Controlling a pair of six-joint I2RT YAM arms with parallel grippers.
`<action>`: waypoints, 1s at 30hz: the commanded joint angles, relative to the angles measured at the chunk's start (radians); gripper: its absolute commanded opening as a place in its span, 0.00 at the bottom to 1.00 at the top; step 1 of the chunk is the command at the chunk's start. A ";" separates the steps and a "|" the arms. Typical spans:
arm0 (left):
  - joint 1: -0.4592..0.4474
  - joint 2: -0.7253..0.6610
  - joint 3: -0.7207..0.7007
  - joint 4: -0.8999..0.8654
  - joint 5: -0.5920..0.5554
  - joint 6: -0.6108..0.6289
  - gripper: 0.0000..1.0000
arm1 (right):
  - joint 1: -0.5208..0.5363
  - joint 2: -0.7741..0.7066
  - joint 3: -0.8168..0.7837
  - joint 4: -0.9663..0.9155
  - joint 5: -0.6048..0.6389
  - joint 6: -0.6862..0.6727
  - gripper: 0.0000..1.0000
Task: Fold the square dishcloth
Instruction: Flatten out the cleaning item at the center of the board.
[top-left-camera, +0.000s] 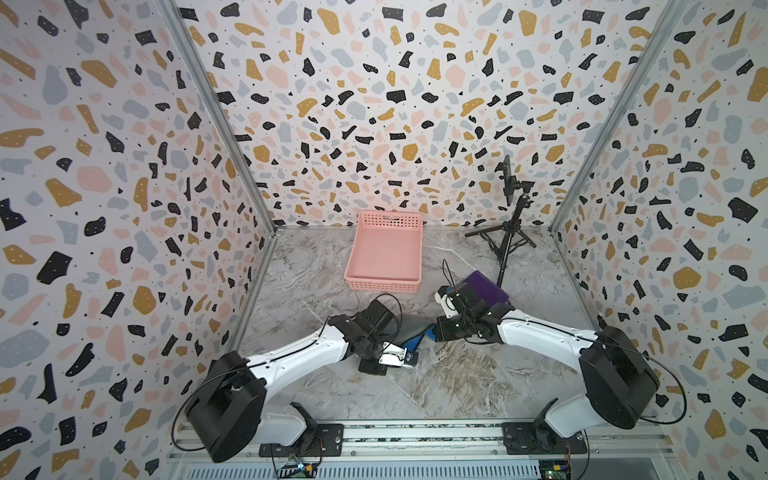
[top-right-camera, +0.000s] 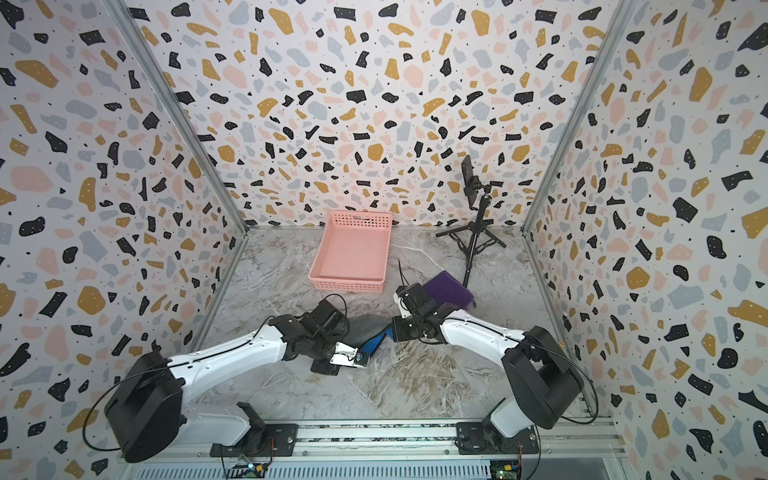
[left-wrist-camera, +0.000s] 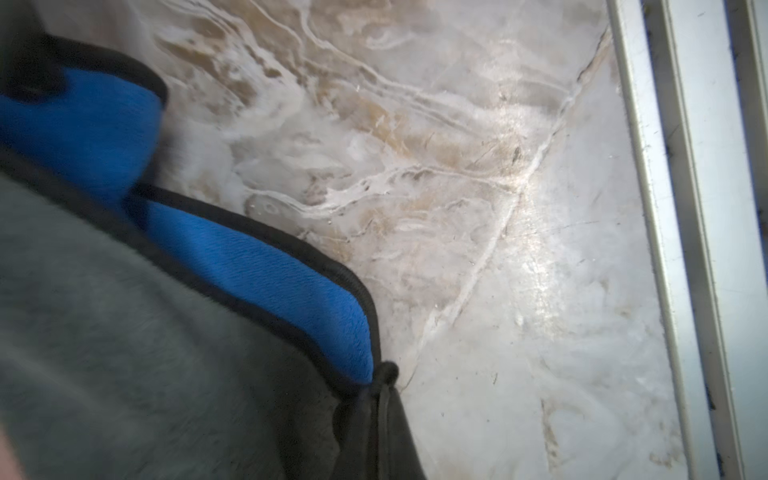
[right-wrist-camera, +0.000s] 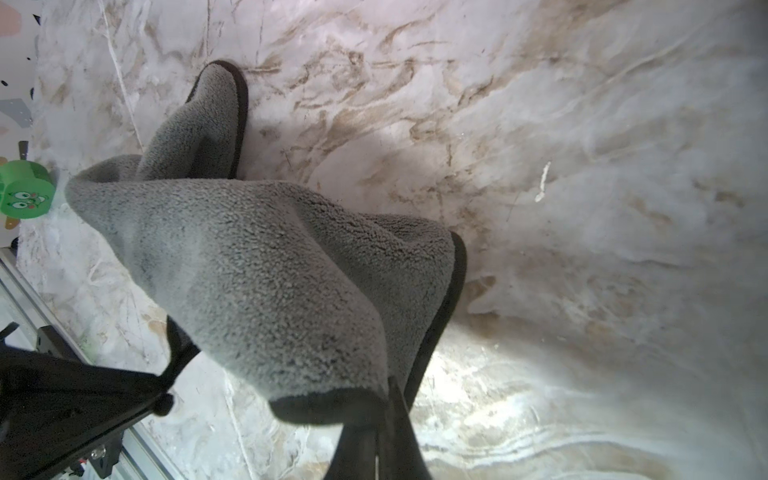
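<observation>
The square dishcloth (top-left-camera: 409, 328) is grey on one face and blue on the other, with a black hem. It hangs bunched between my two grippers just above the marbled table, as both top views show (top-right-camera: 368, 326). In the left wrist view my left gripper (left-wrist-camera: 382, 419) is shut on a hemmed corner, where the grey face (left-wrist-camera: 145, 332) and a blue fold meet. In the right wrist view my right gripper (right-wrist-camera: 382, 415) is shut on the black hem, and the grey cloth (right-wrist-camera: 270, 270) drapes away from it. Seen from above, the left gripper (top-left-camera: 409, 350) and right gripper (top-left-camera: 434, 331) stand close together.
A pink basket (top-left-camera: 386, 253) stands behind the arms near the back wall. A purple cloth (top-left-camera: 488, 286) lies by the right wrist. A black tripod (top-left-camera: 509, 232) stands at the back right. A green round object (right-wrist-camera: 25, 195) shows at the table's edge. Patterned walls enclose three sides.
</observation>
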 joint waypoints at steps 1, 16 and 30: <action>-0.003 -0.123 0.045 -0.068 0.006 -0.040 0.00 | -0.004 -0.071 -0.005 -0.014 -0.008 0.009 0.00; 0.204 -0.330 0.313 0.029 -0.307 -0.298 0.00 | -0.001 -0.249 0.197 -0.286 0.089 -0.082 0.00; 0.344 -0.109 0.676 0.045 -0.373 -0.365 0.00 | -0.006 -0.002 0.846 -0.686 0.378 -0.302 0.00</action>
